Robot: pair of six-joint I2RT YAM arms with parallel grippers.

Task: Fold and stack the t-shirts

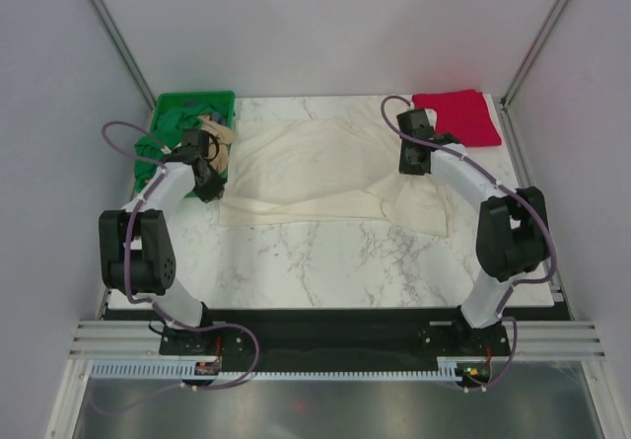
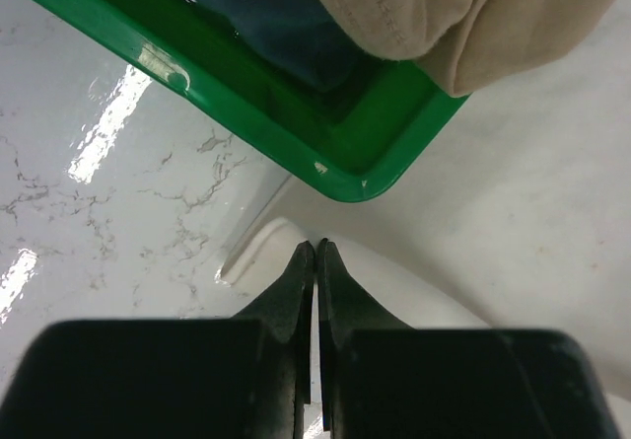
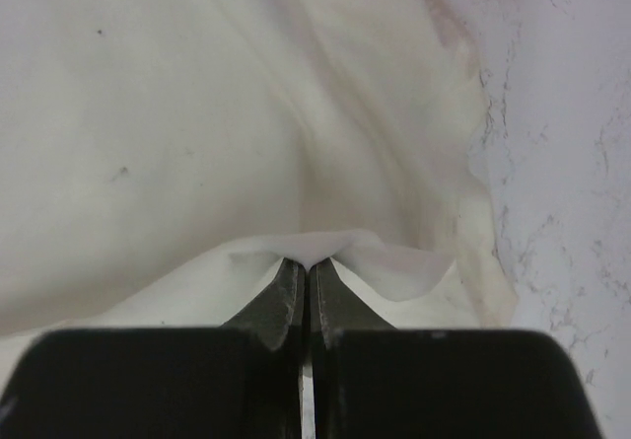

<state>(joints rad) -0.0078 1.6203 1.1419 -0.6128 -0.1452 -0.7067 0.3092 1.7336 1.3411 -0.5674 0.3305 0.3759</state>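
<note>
A large cream-white t-shirt (image 1: 315,168) lies spread across the middle of the marble table. My left gripper (image 1: 207,184) is at its left edge, beside the green crate. In the left wrist view my left gripper (image 2: 315,247) is shut, its tips on the shirt's curled edge (image 2: 258,242). My right gripper (image 1: 412,163) is at the shirt's right side. In the right wrist view my right gripper (image 3: 308,261) is shut on a raised fold of the cream cloth (image 3: 375,256). A folded bright red t-shirt (image 1: 458,115) lies at the far right corner.
A green plastic crate (image 1: 170,104) at the far left holds tan (image 1: 219,135) and dark green (image 1: 182,113) shirts. Its corner (image 2: 375,178) is just beyond my left fingertips, with tan cloth (image 2: 444,15) hanging over the rim. Frame posts stand at both far corners.
</note>
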